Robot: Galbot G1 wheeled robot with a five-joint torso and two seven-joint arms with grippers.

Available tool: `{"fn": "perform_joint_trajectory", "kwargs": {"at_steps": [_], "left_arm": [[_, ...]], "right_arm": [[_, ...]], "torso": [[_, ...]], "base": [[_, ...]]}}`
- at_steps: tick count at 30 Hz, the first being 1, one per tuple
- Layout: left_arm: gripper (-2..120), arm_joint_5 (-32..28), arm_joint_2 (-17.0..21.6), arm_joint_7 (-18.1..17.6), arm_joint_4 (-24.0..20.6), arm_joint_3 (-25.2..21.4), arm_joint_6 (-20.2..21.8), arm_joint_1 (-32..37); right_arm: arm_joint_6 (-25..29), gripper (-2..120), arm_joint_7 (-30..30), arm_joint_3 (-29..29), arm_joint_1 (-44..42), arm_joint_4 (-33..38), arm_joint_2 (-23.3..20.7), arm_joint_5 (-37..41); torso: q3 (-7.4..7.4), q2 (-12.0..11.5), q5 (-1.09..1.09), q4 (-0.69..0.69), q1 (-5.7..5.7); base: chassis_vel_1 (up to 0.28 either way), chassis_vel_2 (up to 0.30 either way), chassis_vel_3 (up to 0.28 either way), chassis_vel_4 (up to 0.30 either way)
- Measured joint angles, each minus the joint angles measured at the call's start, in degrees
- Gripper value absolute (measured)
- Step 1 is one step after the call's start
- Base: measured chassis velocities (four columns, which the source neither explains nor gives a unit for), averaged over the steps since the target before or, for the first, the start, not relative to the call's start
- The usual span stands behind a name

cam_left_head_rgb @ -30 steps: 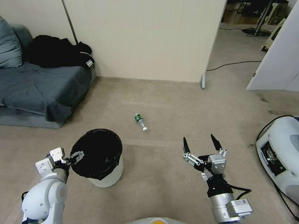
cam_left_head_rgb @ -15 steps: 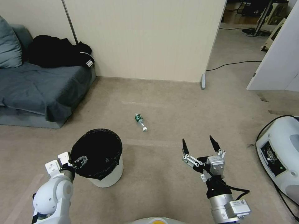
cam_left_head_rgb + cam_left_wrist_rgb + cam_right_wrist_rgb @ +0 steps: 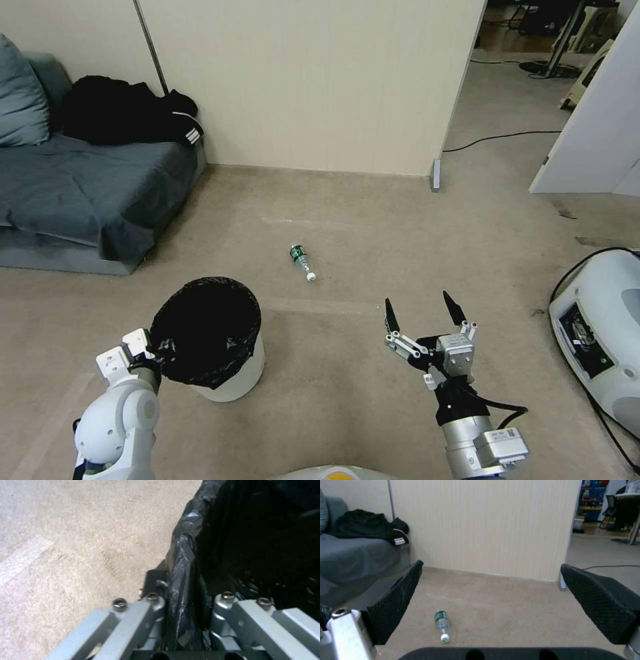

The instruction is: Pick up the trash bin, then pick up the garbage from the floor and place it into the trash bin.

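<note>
Black-lined trash bin (image 3: 212,347) | left gripper (image 3: 181,600) clamps rim (near side) | right gripper (image 3: 419,315) spread wide

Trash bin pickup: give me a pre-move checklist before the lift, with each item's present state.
1. Left gripper straddles the trash bin rim, one finger inside and one outside: ok.
2. Fingers closed firmly on the rim and black liner: cannot tell.
3. Bin upright on the floor: ok.
4. Right gripper open, held apart from the bin: ok.
5. Bottle lying on the carpet beyond the bin, unobstructed: ok.
6. Bin interior free of items: cannot tell, it is dark inside.
</note>
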Motion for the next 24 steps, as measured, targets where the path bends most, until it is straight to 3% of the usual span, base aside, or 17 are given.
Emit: {"fn": "perform_joint_trajectory", "kwargs": {"at_steps": [3,13,17,23,24], "left_arm": [[5,-0.2,-0.1,0.2,-0.1,-0.2,0.0,0.4],[3,-0.4,-1.0,0.2,-3.0,0.0,0.1,2.3],[1,-0.1,-1.0,0.2,-6.5,0.2,0.3,3.6],[1,0.1,-1.5,-0.2,-17.3,1.5,0.3,7.3],[1,0.1,-1.5,-0.2,-17.3,1.5,0.3,7.3]], "right_arm": [[-0.1,100,0.2,-0.2,0.1,0.0,-0.2,0.0],[-0.8,100,2.5,-0.6,0.3,0.5,-0.5,-1.4],[-1.1,100,3.4,-1.0,0.4,0.6,-0.5,-1.6],[-1.1,100,3.7,-1.5,0.5,0.5,-0.4,-3.3],[-1.1,100,3.7,-1.5,0.5,0.5,-0.4,-3.3]], "torso": [[-0.01,0.0,-0.01,-0.02,0.00],[0.00,0.0,-0.07,-0.01,0.00],[0.01,0.0,-0.08,-0.02,0.00],[0.01,0.0,-0.02,-0.01,0.00],[0.01,0.0,-0.02,-0.01,0.00]], "base": [[0.000,0.000,0.000,0.000],[0.000,0.000,0.000,0.000],[0.000,0.000,0.000,0.000],[0.000,0.000,0.000,0.000],[0.000,0.000,0.000,0.000]]}}
